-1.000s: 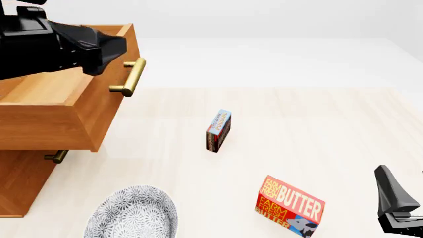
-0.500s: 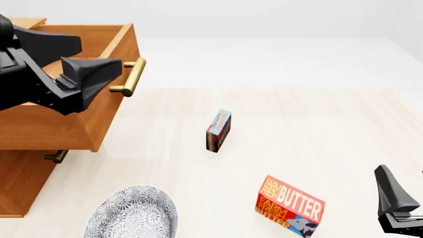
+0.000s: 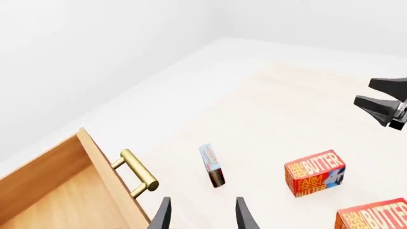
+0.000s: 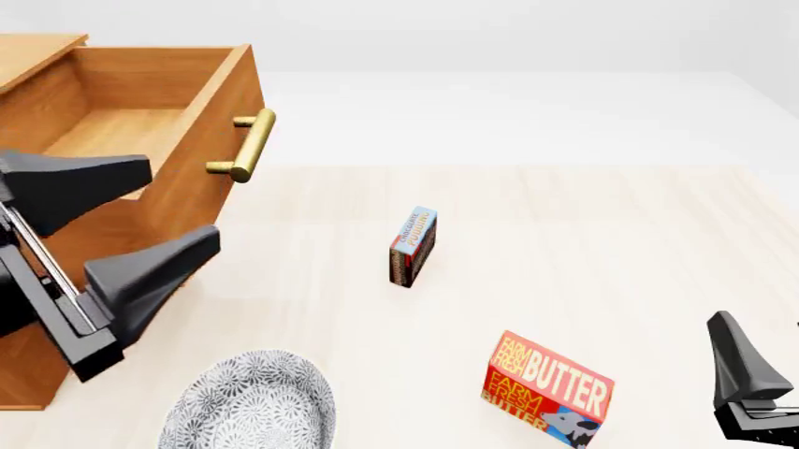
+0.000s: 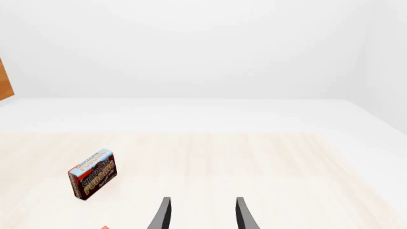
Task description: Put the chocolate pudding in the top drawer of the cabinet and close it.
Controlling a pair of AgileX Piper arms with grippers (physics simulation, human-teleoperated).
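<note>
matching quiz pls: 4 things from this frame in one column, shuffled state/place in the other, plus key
1. chocolate pudding
2. top drawer
3. butter box
4. left gripper

a. pulled open, nothing inside
b. open, holding nothing, in front of the cabinet
c. standing on its thin edge mid-table
d. near table edge, right of the patterned plate

Pairs: 1-c, 2-a, 3-d, 4-b

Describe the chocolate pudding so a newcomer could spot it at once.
Start at the wooden cabinet on the left. Right of its open top drawer, mid-table, stands the chocolate pudding, a thin box on edge. Unlike the bigger red butter box, it is dark brown with a light blue top.
</note>
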